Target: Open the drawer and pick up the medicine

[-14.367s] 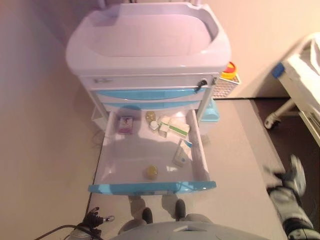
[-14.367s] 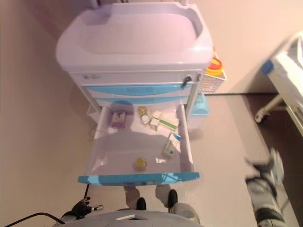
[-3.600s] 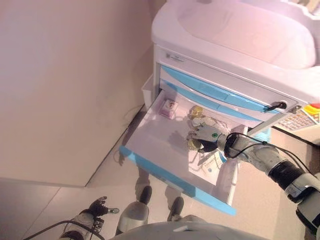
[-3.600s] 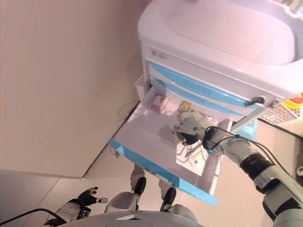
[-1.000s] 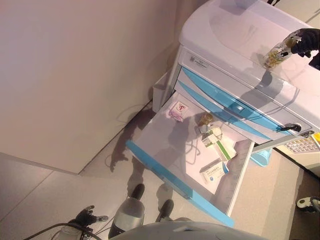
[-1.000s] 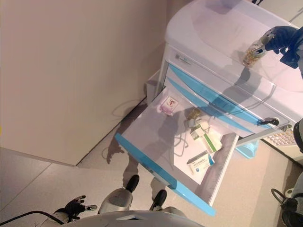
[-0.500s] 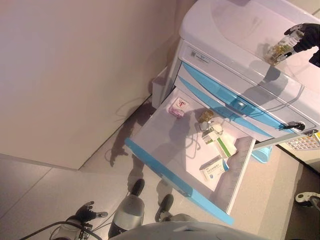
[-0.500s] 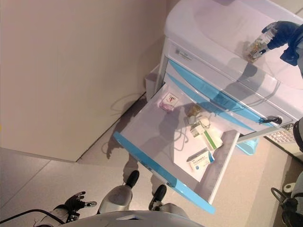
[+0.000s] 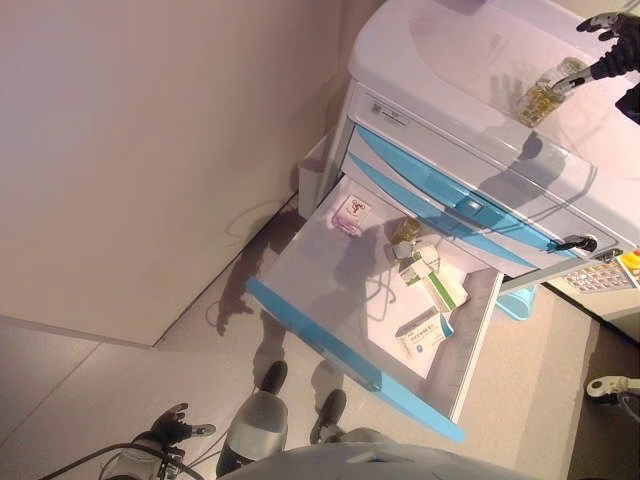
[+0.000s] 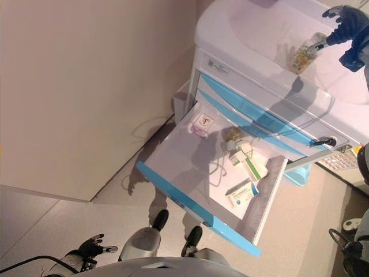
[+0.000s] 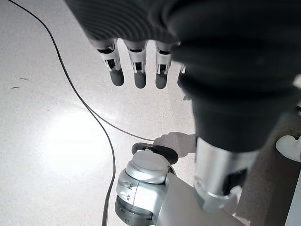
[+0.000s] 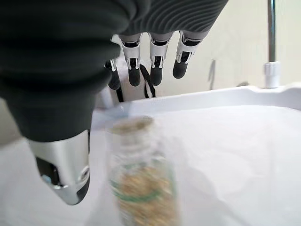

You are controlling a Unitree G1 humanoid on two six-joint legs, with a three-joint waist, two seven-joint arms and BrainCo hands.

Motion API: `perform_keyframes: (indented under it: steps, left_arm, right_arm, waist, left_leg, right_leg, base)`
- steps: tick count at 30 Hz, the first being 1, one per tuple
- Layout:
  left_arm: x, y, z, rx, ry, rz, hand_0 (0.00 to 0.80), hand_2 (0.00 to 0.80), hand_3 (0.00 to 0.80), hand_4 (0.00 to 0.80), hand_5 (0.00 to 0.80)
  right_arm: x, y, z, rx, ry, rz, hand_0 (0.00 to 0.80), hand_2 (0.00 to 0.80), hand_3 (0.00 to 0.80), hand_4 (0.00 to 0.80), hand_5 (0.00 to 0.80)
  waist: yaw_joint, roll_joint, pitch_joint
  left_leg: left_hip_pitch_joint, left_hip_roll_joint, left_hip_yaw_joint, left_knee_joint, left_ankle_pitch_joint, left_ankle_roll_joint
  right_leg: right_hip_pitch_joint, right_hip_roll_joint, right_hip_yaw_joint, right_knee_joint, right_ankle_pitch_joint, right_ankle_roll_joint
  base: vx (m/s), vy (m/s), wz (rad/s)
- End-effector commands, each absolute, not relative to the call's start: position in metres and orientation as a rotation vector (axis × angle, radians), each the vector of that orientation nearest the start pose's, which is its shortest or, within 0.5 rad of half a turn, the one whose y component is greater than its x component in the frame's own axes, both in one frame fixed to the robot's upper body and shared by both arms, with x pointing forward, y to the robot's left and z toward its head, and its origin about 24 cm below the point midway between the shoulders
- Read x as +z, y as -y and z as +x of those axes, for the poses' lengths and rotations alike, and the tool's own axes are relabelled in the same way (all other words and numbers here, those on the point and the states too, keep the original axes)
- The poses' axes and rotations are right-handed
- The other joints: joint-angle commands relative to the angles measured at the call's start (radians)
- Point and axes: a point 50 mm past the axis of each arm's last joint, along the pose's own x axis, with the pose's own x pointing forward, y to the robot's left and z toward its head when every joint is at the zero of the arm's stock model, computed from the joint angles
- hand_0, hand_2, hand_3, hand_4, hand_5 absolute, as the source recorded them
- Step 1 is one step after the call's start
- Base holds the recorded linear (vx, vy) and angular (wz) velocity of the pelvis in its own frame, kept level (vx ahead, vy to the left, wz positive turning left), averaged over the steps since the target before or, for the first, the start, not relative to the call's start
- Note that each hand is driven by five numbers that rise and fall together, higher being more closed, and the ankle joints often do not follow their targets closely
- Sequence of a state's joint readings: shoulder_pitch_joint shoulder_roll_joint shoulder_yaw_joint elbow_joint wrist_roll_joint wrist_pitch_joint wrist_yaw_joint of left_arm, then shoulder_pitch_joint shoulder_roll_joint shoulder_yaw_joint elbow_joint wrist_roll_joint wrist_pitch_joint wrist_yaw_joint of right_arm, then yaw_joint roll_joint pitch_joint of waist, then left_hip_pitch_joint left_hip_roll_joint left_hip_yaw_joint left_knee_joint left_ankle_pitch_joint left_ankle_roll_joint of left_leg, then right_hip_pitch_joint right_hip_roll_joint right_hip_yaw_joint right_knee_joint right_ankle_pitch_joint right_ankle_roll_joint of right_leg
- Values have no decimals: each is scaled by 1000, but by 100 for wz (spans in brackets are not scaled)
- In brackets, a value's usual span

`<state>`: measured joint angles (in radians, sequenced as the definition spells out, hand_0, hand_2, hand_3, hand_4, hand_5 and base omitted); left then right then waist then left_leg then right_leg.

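Blue-fronted drawer [image 9: 350, 350] stands open and the medicine bottle [image 9: 540, 98] sits on the cart top [image 9: 450, 60] beside the right hand [image 10: 343, 22], fingers spread and empty, so pickup seems finished; withdrawing cleanly without tipping it remains, left hand [image 11: 136, 61] relaxed.

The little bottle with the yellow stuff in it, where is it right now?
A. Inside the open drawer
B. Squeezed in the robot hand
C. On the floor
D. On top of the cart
D. The bottle stands on the white top of the cart, and the right robot hand beside it has straight fingers that do not wrap it.
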<state>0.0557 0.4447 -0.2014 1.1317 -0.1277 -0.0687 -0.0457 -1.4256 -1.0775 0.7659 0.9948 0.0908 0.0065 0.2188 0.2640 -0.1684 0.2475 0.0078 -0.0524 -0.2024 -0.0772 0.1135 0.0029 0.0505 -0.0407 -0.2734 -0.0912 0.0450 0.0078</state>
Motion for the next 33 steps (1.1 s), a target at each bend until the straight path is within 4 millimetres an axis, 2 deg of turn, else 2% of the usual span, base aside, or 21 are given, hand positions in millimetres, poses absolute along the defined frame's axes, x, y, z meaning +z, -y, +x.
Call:
perform_keyframes:
  steps: [1, 5, 7, 12, 15, 17, 19, 22, 23, 25, 26, 27, 29, 33]
  left_arm:
    - [-134, -311, 75, 102, -1193, 416, 0, 0, 0, 0, 0]
    - [-136, -309, 72, 87, -1210, 428, 0, 0, 0, 0, 0]
    - [-138, -307, 72, 68, -1221, 434, 0, 0, 0, 0, 0]
    - [-141, -301, 70, 1, -1248, 462, 0, 0, 0, 0, 0]
    - [-144, -293, 72, -46, -1258, 474, 0, 0, 0, 0, 0]
    - [-145, -287, 77, -79, -1251, 476, 0, 0, 0, 0, 0]
    - [-146, -282, 84, -104, -1238, 481, 0, 0, 0, 0, 0]
    - [-144, -274, 97, -142, -1207, 484, 0, 0, 0, 0, 0]
    - [-144, -272, 101, -162, -1198, 487, 0, 0, 0, 0, 0]
    - [-144, -264, 108, -199, -1188, 473, 0, 0, 0, 0, 0]
    - [-144, -258, 113, -255, -1184, 487, 0, 0, 0, 0, 0]
    - [-144, -256, 114, -281, -1182, 498, 0, 0, 0, 0, 0]
    - [-145, -243, 119, -385, -1165, 554, 0, 0, 0, 0, 0]
    - [-137, -230, 142, -499, -1097, 635, 0, 0, 0, 0, 0]
  right_arm:
    - [378, 322, 349, -284, 244, -1054, 0, 0, 0, 0, 0]
    - [383, 324, 344, -307, 366, -858, 0, 0, 0, 0, 0]
    - [388, 330, 336, -364, 486, -699, 0, 0, 0, 0, 0]
    - [392, 356, 312, -547, 719, -385, 0, 0, 0, 0, 0]
    - [381, 376, 297, -691, 813, -201, 0, 0, 0, 0, 0]
    - [366, 390, 287, -813, 852, -103, 0, 0, 0, 0, 0]
    - [344, 398, 282, -918, 857, -98, 0, 0, 0, 0, 0]
    - [296, 409, 278, -1052, 750, -84, 0, 0, 0, 0, 0]
    - [277, 412, 277, -1079, 702, -68, 0, 0, 0, 0, 0]
    - [225, 410, 277, -1081, 569, -96, 0, 0, 0, 0, 0]
    - [193, 404, 278, -1063, 465, -139, 0, 0, 0, 0, 0]
    - [176, 396, 278, -1048, 421, -174, 0, 0, 0, 0, 0]
    - [113, 363, 275, -945, 232, -294, 0, 0, 0, 0, 0]
    - [46, 341, 254, -753, -11, -476, 0, 0, 0, 0, 0]
  waist:
    - [-14, -5, -45]
    - [-31, 2, -60]
    - [-45, 11, -71]
    - [-72, 35, -96]
    - [-93, 58, -109]
    - [-114, 77, -114]
    - [-132, 89, -116]
    - [-167, 106, -114]
    - [-177, 111, -113]
    - [-206, 126, -111]
    - [-227, 135, -107]
    - [-234, 138, -106]
    - [-280, 157, -85]
    - [-345, 181, -38]
  left_leg:
    - [28, -20, 39, -4, -114, 16]
    - [37, -18, 53, -4, -121, 17]
    - [46, -17, 63, -3, -129, 19]
    - [68, -16, 93, 2, -152, 22]
    - [82, -14, 109, 1, -160, 23]
    - [88, -14, 121, 0, -164, 24]
    - [91, -12, 134, 0, -167, 25]
    - [93, -8, 155, -1, -169, 25]
    - [93, -6, 163, -2, -169, 25]
    - [93, -2, 181, -4, -170, 24]
    - [90, 2, 194, -5, -169, 24]
    - [88, 4, 201, -6, -168, 24]
    - [74, 11, 228, -5, -156, 27]
    - [54, 17, 263, 2, -158, 34]
  right_leg:
    - [25, -9, 15, 74, -44, 67]
    - [30, -9, 24, 76, -47, 68]
    - [30, -10, 33, 80, -50, 69]
    - [36, -11, 58, 84, -55, 75]
    - [40, -10, 80, 81, -54, 79]
    - [39, -10, 96, 78, -51, 83]
    - [36, -10, 111, 76, -47, 85]
    - [25, -9, 137, 73, -41, 89]
    - [22, -9, 145, 72, -39, 91]
    - [13, -7, 167, 70, -34, 91]
    - [6, -6, 179, 69, -31, 91]
    - [0, -5, 186, 70, -29, 90]
    - [-28, -1, 218, 84, -22, 87]
    - [-78, 3, 261, 117, -29, 85]
  base:
    - [-29, -13, -6]
    - [-38, -11, -7]
    - [-28, -6, -10]
    - [-14, -9, -15]
    - [-17, -5, -26]
    - [-51, -5, -24]
    - [-71, -13, -26]
    - [-81, -21, -32]
    - [-71, -8, -37]
    - [-72, 0, -39]
    - [-67, 2, -42]
    - [-83, 12, -50]
    - [-119, 33, -63]
    - [-110, 61, -42]
